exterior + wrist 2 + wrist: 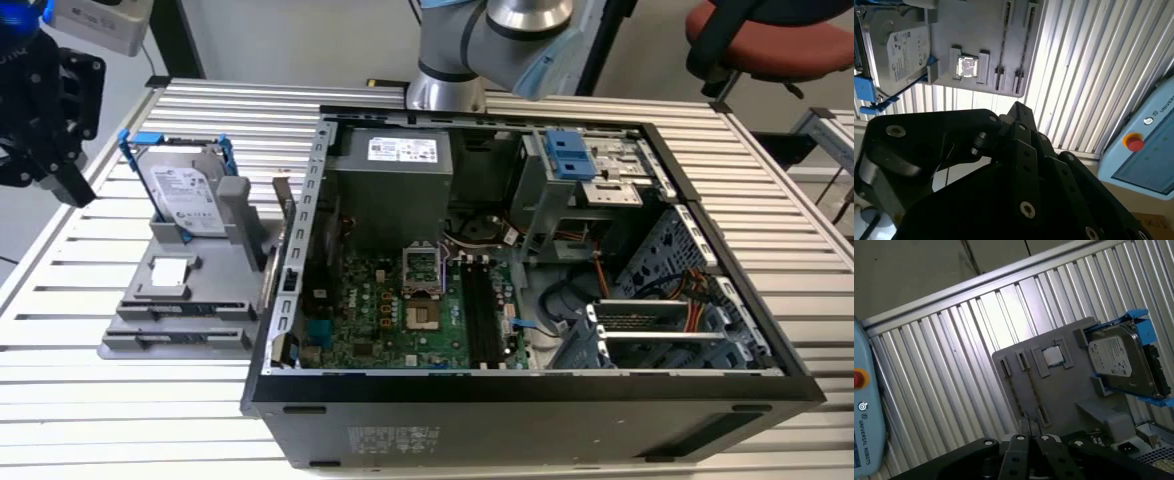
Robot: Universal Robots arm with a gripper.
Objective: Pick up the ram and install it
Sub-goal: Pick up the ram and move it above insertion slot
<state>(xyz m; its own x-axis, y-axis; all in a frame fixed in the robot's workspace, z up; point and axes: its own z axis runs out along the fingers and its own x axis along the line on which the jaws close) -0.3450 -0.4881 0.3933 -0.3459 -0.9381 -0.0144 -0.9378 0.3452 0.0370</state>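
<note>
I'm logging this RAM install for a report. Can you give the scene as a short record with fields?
gripper: at the exterior view's left edge, above the table, apart from the ram
ram: on edge in the grey holder's long slots; not installed
grey holder: carries hard drive and small square part
computer case: open, on its side; memory slots look empty

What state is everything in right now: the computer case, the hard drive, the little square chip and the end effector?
Computer case: lying on its side, open, insides exposed.
Hard drive: standing upright in the grey holder.
Square chip: lying flat in the holder.
End effector: shut, nothing seen in it, above the holder.
</note>
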